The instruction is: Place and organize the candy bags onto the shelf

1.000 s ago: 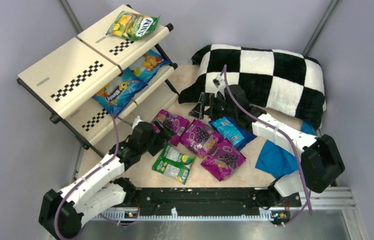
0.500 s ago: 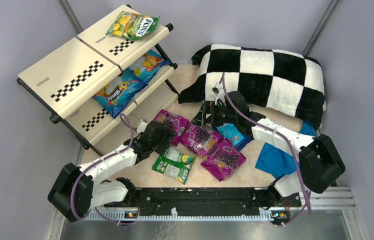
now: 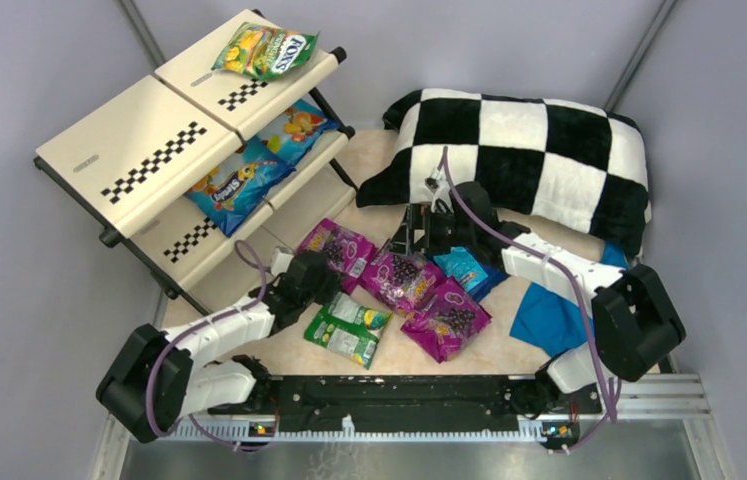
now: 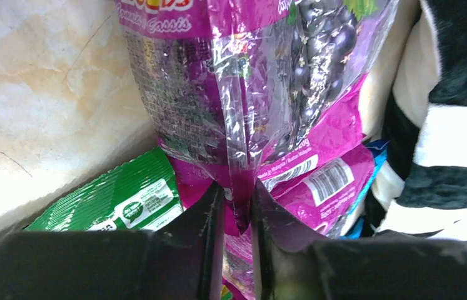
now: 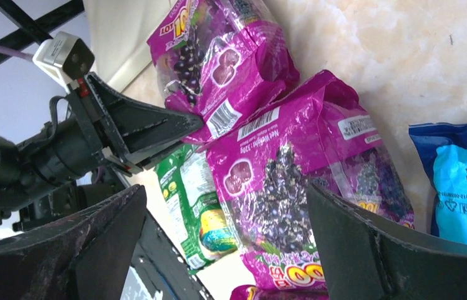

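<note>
Three magenta candy bags lie in a row on the table: left [image 3: 344, 244], middle [image 3: 399, 275], right [image 3: 449, 318]. My left gripper [image 3: 315, 270] is shut on the near edge of the left magenta bag [image 4: 243, 94]; the left wrist view shows the fold pinched between the fingers [image 4: 209, 212]. A green-white bag [image 3: 347, 328] lies beside it. My right gripper [image 3: 419, 226] hovers open over the middle magenta bag [image 5: 306, 181], next to a blue bag [image 3: 461, 266]. The shelf [image 3: 139, 150] carries a FOX'S bag [image 3: 267, 48] on top and two blue bags [image 3: 249, 178] on the middle tier.
A black-and-white checkered pillow [image 3: 529, 150] lies behind the right arm. A plain blue cloth [image 3: 549, 320] sits at the right front. The arms' black base rail [image 3: 399, 392] runs along the near edge. Grey walls close in both sides.
My left gripper has shut on the edge of the left magenta bag after reaching in toward it. The right gripper shifted slightly nearer and stays open.
</note>
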Robot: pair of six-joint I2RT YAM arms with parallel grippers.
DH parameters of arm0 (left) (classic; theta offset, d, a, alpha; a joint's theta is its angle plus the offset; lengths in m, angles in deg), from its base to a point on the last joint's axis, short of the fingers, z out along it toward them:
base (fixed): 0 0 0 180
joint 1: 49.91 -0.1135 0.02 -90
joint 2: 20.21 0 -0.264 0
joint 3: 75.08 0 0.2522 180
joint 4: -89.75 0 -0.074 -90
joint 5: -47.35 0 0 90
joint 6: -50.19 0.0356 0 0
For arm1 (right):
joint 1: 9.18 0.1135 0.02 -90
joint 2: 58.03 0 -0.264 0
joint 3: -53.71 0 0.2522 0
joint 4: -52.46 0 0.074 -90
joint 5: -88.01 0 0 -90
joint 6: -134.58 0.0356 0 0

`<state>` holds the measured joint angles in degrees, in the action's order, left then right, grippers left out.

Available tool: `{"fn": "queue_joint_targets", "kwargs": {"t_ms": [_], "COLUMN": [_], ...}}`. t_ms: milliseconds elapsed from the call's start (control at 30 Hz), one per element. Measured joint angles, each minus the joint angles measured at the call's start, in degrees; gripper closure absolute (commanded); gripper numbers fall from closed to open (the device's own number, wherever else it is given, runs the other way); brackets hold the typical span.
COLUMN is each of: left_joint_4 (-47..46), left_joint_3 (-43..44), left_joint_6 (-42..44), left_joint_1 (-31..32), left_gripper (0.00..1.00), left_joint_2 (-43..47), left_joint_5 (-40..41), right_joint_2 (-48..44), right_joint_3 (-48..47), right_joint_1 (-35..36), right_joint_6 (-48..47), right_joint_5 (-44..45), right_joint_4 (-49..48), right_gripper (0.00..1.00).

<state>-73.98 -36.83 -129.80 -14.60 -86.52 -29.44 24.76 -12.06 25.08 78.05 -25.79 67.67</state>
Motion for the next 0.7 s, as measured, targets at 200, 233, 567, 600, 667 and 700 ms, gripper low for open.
{"fn": "queue_joint_targets", "kwargs": {"t_ms": [200, 233, 567, 600, 667, 700], "left_joint_4": [-2.7, -3.9, -17.0, -18.8, -22.7, -24.9], "left_joint_3": [-3.0, -4.2, -14.3, -15.5, -18.1, -19.5], "left_joint_6": [-0.9, -1.3, -5.9, -6.7, -8.4, -9.3], "left_joint_1": [0.0, 0.0, -1.0, -1.1, -1.2, -1.3], "left_gripper": [0.96, 0.98, 1.0, 1.0, 1.0, 1.0], "left_joint_2": [4.5, 5.8, 13.4, 14.0, 15.0, 15.5], "left_joint_5": [0.2, 0.1, -5.1, -5.7, -6.8, -7.4], "right_joint_2": [3.1, 3.2, 4.7, 5.1, 5.6, 5.7], "right_joint_3": [-2.7, -2.9, -2.5, -2.3, -2.0, -1.9], "right_joint_1": [0.1, 0.4, 3.7, 4.0, 5.0, 5.7], "right_joint_6": [1.6, 2.5, 17.4, 19.1, 22.5, 24.2], "right_joint_5": [-0.7, -0.7, -1.8, -1.5, -0.2, 0.9], "right_joint_4": [1.5, 1.4, -9.5, -10.3, -10.4, -9.9], "right_gripper": [0.01, 0.01, 0.06, 0.06, 0.06, 0.06]}}
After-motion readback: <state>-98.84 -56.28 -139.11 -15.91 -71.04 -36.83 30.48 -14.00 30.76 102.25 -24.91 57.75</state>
